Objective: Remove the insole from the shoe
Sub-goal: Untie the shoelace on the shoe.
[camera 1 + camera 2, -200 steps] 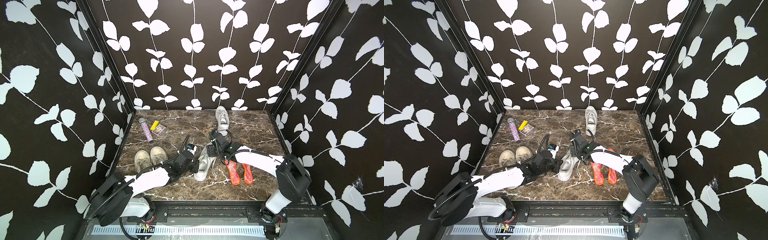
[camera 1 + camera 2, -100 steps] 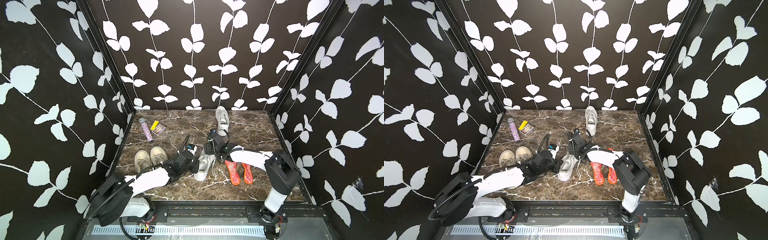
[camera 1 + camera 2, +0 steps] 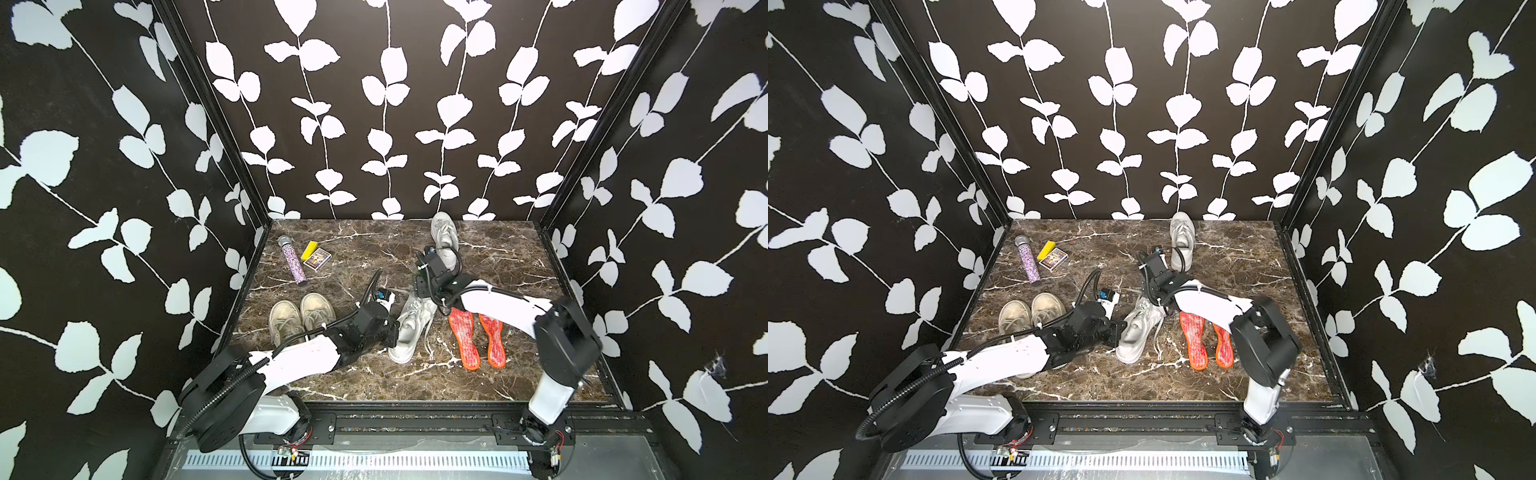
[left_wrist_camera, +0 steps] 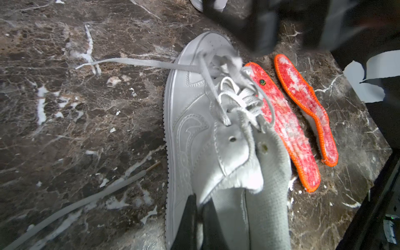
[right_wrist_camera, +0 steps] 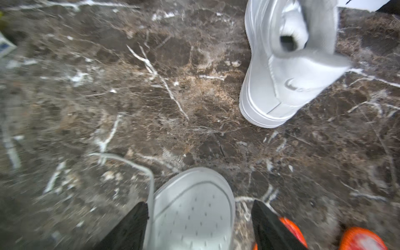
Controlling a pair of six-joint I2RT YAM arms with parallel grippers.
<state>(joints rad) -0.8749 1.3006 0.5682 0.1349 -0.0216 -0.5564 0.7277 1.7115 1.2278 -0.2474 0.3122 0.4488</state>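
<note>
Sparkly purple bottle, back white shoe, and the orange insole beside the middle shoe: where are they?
sparkly purple bottle (image 3: 294,264), in a top view, middle of its glittery body.
back white shoe (image 3: 444,235), in a top view, on its laced upper.
orange insole (image 3: 464,337), in a top view, middle of its fuzzy top.

On the marble tabletop (image 3: 353,266) lie white shoes (image 3: 409,328), a beige pair (image 3: 301,318), orange insoles (image 3: 465,338), a glitter tube (image 3: 294,262).

Held the left arm (image 3: 299,361) low and stretched forward, left gripper (image 3: 392,332) pinched fully closed. Kept the right arm (image 3: 498,306) angled inward from a raised elbow, wrist tipped down, right gripper (image 5: 199,207) spread wide, fingers (image 5: 129,227) well apart.
</note>
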